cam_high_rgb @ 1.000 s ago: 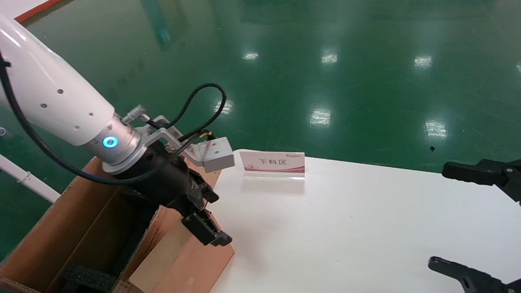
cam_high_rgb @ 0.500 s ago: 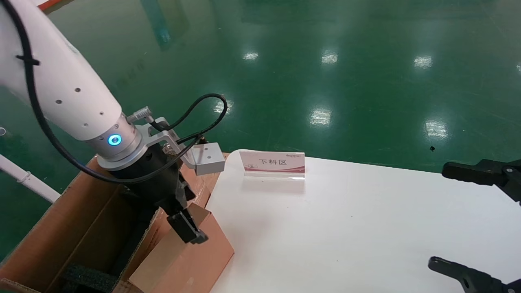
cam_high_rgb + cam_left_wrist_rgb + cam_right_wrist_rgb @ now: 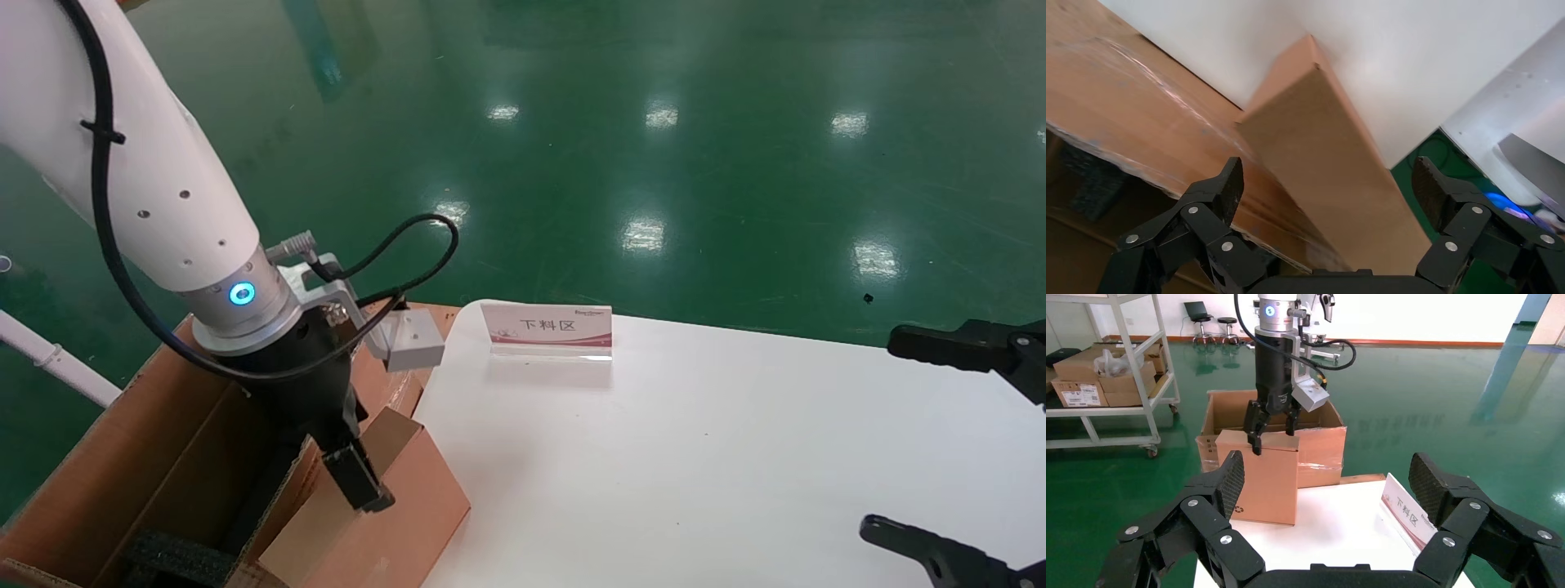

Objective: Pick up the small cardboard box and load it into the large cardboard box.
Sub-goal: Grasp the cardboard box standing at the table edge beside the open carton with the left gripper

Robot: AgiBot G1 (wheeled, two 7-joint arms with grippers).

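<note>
The left pincer is pointing down right at the left edge of the white counter, with its fingers on either side of the small cardboard box. That box is standing up on its narrow edge at the counter's left end, leaning against the taped flap of the large cardboard box. From the left wrist view the two black fingers are spread wide, with the box's top edge sitting in the gap between them — neither pad looks pressed against the cardboard, so it's open around the box, not clamped on it. The right wrist view agrees: the fingertips straddle the box's top edge.

The large cardboard box sits on the green floor just beside the counter, flaps up, with a bit of black foam visible inside near the bottom.

The right pincer is parked over the right side of the counter, wide open and holding nothing. There's also a little sign stand with red-and-white print near the far edge of the counter — well apart from the box.
</note>
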